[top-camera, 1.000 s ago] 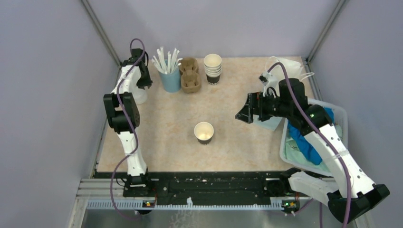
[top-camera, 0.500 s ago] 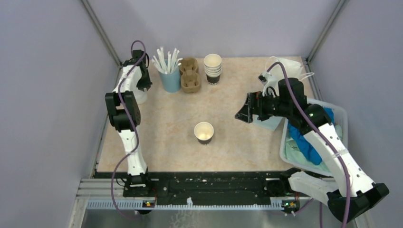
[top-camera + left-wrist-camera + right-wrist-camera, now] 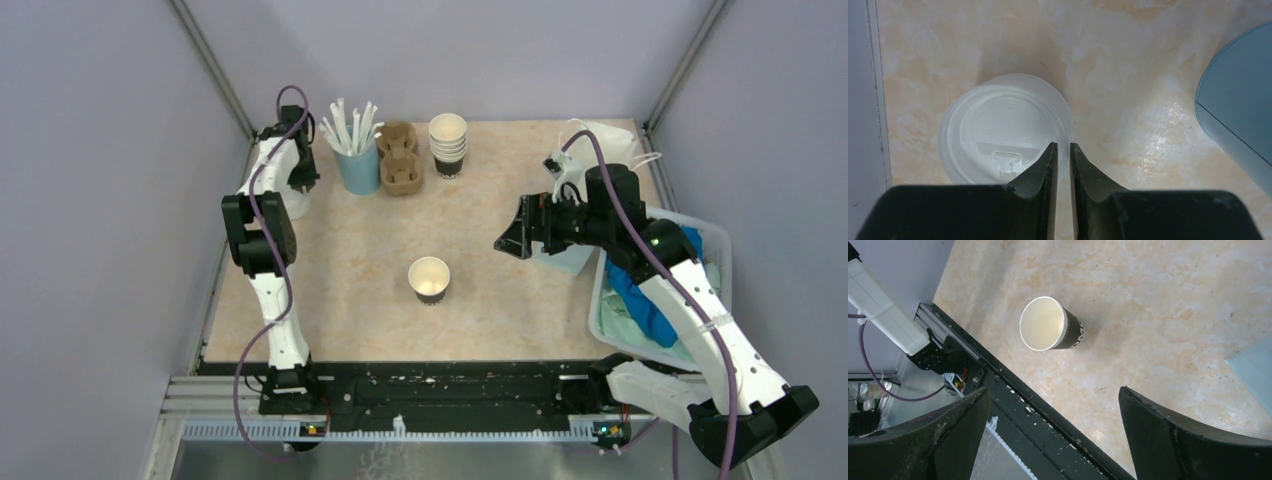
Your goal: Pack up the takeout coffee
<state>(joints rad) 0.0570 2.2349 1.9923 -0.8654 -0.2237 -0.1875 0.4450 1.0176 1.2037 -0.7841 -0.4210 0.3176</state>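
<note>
One dark brown paper cup (image 3: pixel 429 277) with a cream inside stands open and uncapped in the middle of the table; it also shows in the right wrist view (image 3: pixel 1050 324). No capped cup is in view. A white plastic lid (image 3: pixel 1003 125) tops a stack of lids (image 3: pixel 294 203) at the back left. My left gripper (image 3: pixel 300 168) (image 3: pixel 1063 145) is over that stack, its jaws pinched on the top lid's right rim. My right gripper (image 3: pixel 508 243) (image 3: pixel 1053 390) hovers open and empty to the right of the open cup.
A light blue cup of white straws (image 3: pixel 355 155) (image 3: pixel 1238 115), a brown cardboard cup carrier (image 3: pixel 400 158) and a stack of empty cups (image 3: pixel 447 145) line the back. A white bag (image 3: pixel 605 145) lies at the back right. A bin with blue cloths (image 3: pixel 655 300) stands on the right.
My left gripper has shifted slightly down over the lid stack. The right arm and the cup have not moved.
</note>
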